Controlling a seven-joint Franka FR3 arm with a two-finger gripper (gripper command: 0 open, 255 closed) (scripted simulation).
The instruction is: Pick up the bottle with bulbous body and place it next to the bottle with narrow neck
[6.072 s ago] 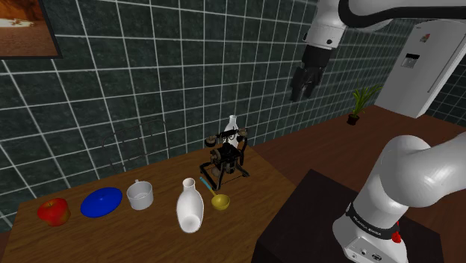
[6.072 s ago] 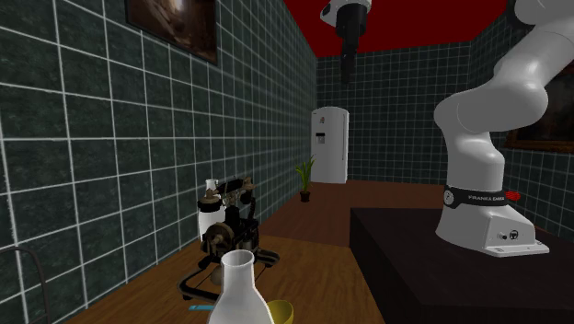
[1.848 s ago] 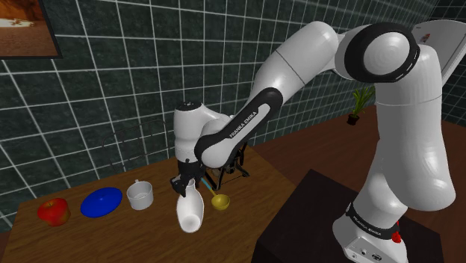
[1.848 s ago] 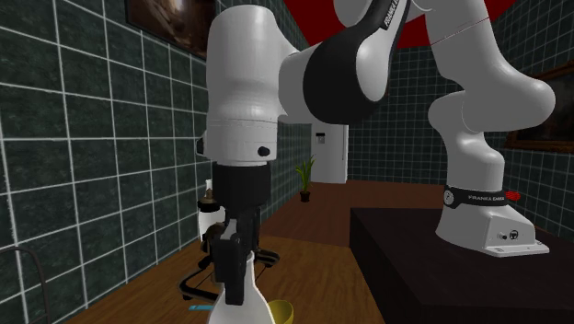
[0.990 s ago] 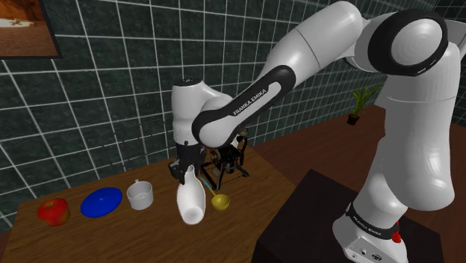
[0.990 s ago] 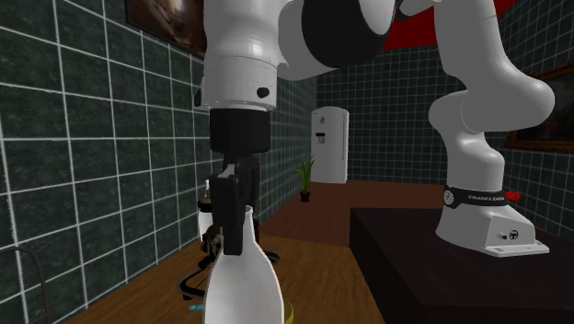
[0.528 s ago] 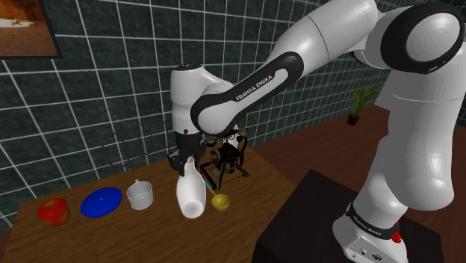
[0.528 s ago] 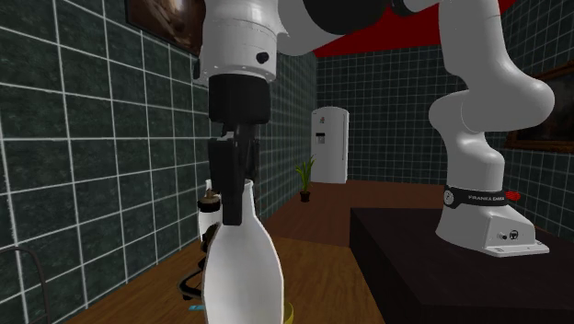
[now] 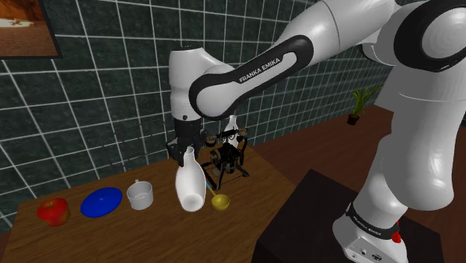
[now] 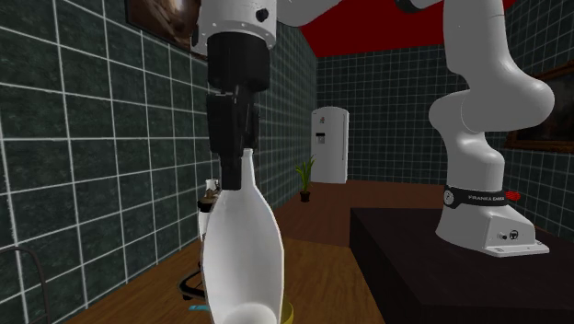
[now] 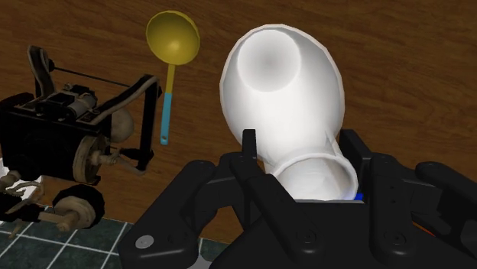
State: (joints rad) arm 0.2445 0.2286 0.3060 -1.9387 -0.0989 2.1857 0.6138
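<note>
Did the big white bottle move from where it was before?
Yes. In the shoulder view, the white bottle sits higher against the yellow ladle than before.

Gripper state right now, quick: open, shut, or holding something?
Gripper: closed, clasping the white bottle by its neck, one black finger on each side.

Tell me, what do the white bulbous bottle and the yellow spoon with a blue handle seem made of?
The white bulbous bottle: plain matte white with soft shading, perhaps ceramic, though the look leaves it open. The yellow spoon with a blue handle: smooth, flat colours, no grain, possibly plastic.
</note>
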